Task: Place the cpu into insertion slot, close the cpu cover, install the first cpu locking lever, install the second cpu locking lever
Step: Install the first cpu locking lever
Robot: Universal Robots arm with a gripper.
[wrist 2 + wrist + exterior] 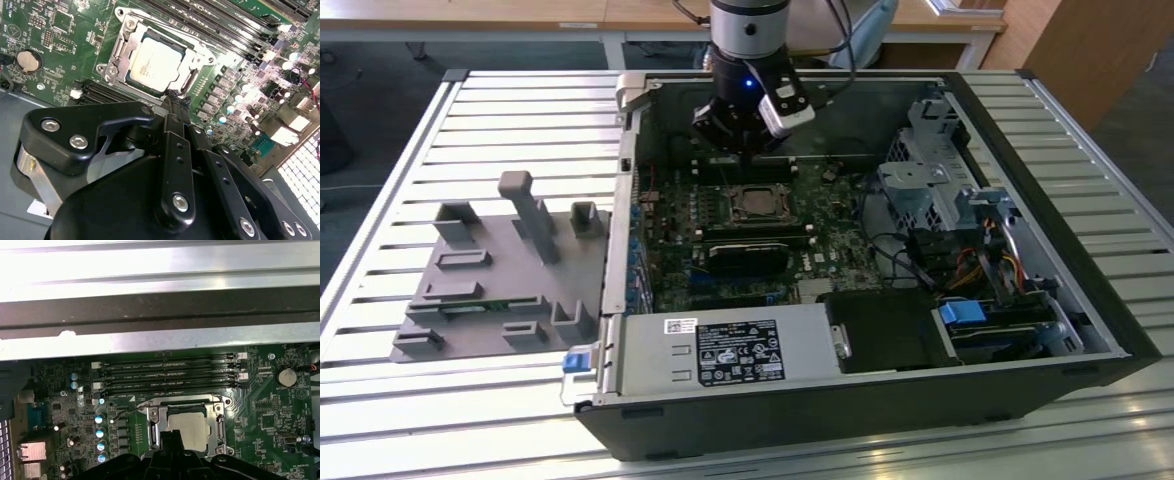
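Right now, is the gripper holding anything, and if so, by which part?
Nothing appears held. In the second wrist view the gripper is shut and empty, its tips near the edge of the cpu cover lying over the cpu.

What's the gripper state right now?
Gripper: closed, nothing held, hovering close to the cpu.

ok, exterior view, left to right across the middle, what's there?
Grey fixture → cpu → drive cage.
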